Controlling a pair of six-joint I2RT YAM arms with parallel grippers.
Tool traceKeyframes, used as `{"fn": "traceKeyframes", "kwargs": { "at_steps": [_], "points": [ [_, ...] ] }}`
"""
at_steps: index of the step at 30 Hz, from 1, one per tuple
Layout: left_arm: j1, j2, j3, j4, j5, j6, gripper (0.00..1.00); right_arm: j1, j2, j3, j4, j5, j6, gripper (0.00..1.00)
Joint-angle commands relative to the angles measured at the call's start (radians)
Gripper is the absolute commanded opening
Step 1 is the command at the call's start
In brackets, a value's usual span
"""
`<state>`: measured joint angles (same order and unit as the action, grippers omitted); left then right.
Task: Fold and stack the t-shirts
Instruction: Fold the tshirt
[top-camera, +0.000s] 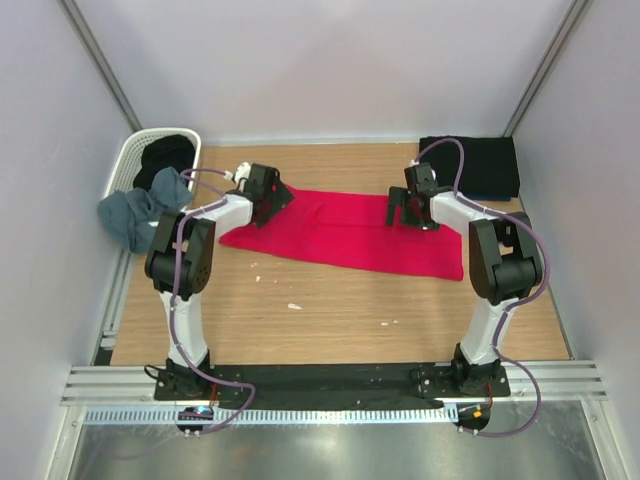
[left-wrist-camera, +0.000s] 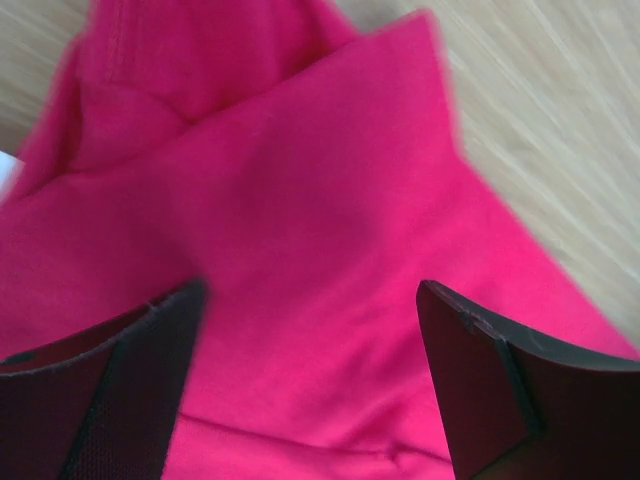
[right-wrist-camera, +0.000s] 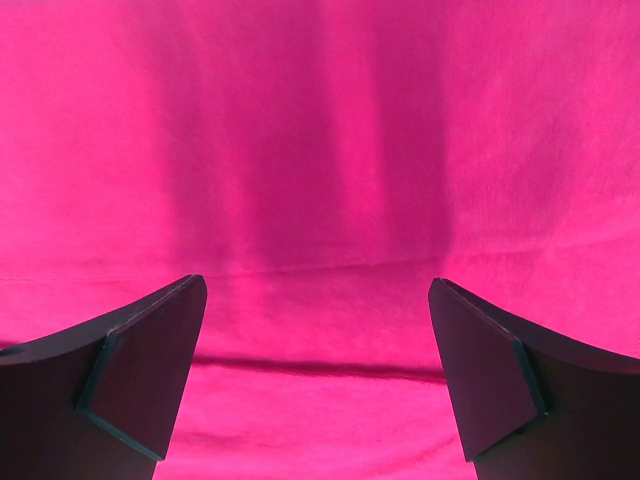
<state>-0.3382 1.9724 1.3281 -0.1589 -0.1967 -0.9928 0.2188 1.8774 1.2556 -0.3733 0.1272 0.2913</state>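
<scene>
A crimson-red t-shirt (top-camera: 345, 235) lies spread flat across the middle of the wooden table (top-camera: 330, 320). My left gripper (top-camera: 268, 200) hovers over its left end, jaws open, only red cloth (left-wrist-camera: 300, 250) between the fingers. Over the shirt's right part my right gripper (top-camera: 408, 208) stands open too, with red cloth (right-wrist-camera: 320, 200) and a fold line under it. A folded black t-shirt (top-camera: 478, 165) lies at the back right corner. A grey-blue t-shirt (top-camera: 140, 212) hangs over the basket's near side, and a black one (top-camera: 165, 155) fills the basket.
The white lattice basket (top-camera: 135, 150) stands at the table's back left corner, against the left wall. Small white specks (top-camera: 294, 306) lie on the wood in front of the red shirt. Grey walls close in the table on three sides.
</scene>
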Motion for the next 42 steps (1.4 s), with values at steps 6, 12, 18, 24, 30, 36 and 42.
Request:
{"fn": "traceKeyframes", "kwargs": {
  "at_steps": [6,12,18,24,30,36,42],
  "points": [
    [0.034,0.137,0.074,-0.025,0.017,-0.035,0.89,0.008,0.016,-0.085,0.057,-0.026,0.052,1.00],
    [0.079,0.287,0.276,-0.074,0.089,0.066,0.88,0.062,-0.009,-0.174,0.088,-0.084,0.147,1.00],
    [0.085,0.429,0.511,-0.113,0.224,0.173,0.87,0.211,-0.024,-0.186,0.093,-0.054,0.224,1.00],
    [0.085,0.535,0.719,-0.163,0.281,0.246,0.88,0.327,-0.031,-0.180,0.039,-0.028,0.287,1.00],
    [0.085,0.660,0.957,-0.214,0.456,0.364,0.89,0.419,-0.073,-0.211,-0.079,0.034,0.334,1.00],
    [0.073,0.704,1.022,-0.229,0.450,0.336,0.89,0.519,-0.067,-0.173,-0.229,0.061,0.443,0.99],
    [0.044,0.749,1.068,-0.226,0.480,0.252,0.89,0.574,-0.087,-0.130,-0.314,0.055,0.465,0.99]
  ]
}}
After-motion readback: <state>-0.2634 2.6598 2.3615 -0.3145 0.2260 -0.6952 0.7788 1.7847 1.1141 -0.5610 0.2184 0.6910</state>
